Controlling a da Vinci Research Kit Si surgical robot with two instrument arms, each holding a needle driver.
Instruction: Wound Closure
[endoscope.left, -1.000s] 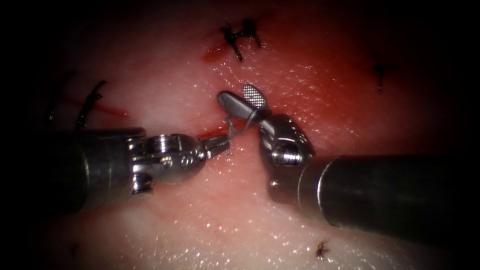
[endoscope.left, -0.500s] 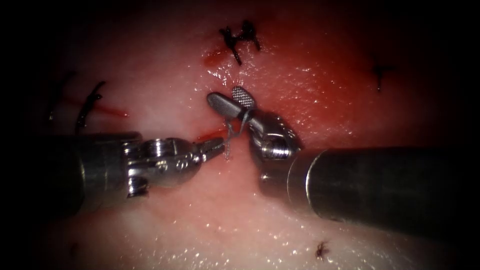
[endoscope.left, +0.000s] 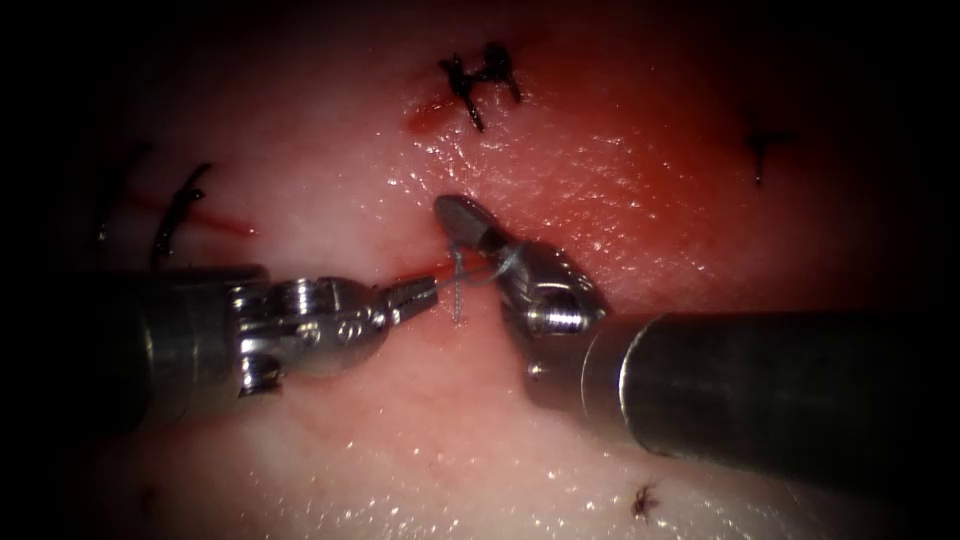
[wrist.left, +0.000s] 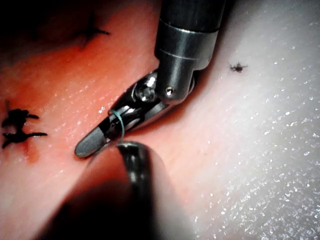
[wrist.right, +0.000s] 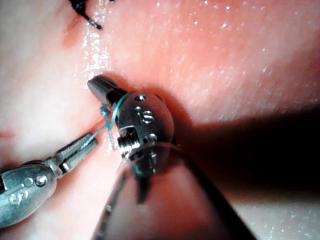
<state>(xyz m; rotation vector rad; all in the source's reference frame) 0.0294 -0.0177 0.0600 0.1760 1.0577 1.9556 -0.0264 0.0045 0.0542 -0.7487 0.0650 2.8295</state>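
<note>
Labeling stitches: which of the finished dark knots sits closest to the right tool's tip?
The knot straight above the right tool, next to a red smear. The others lie far off: one far left, one far right, one below the shaft.

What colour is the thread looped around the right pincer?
Pale teal thread, clearest in the right wrist view, around the right pincer.

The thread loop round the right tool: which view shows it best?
Right wrist view: the thread rings the right tool and runs to the left tool. The left wrist view shows one ring; the endoscope view, thin strands.
</note>
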